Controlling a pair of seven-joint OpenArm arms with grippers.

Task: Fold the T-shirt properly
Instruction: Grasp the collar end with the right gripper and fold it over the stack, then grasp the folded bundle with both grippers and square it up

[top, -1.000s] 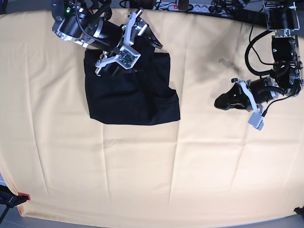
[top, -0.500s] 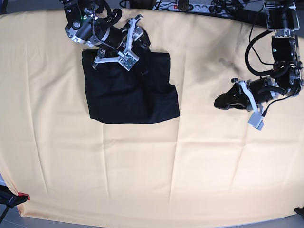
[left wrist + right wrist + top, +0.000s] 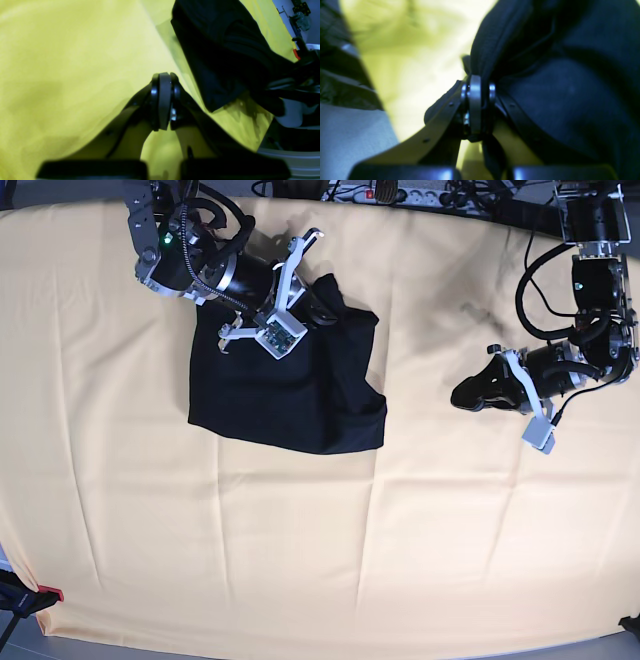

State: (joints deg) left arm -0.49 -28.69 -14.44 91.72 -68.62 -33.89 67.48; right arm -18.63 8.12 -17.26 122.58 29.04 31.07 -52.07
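Observation:
The black T-shirt (image 3: 290, 385) lies folded in a rough rectangle on the yellow tablecloth (image 3: 330, 530), back left of centre. Its far right corner is bunched and lifted. My right gripper (image 3: 322, 308) is shut on that raised corner; in the right wrist view the fingertips (image 3: 475, 82) pinch dark fabric (image 3: 557, 100) that rises above them. My left gripper (image 3: 462, 394) hovers well above bare cloth to the right of the shirt, shut and holding nothing. In the left wrist view its closed tips (image 3: 162, 77) point toward the shirt (image 3: 220, 50).
A power strip and cables (image 3: 400, 194) run along the table's back edge. A red-tipped clamp (image 3: 45, 593) sits at the front left corner. The tablecloth shows creases across the front half.
My right gripper went from wide open over the shirt's far edge to shut on it. It has come down at that corner, shifting the shirt. The left arm has not moved.

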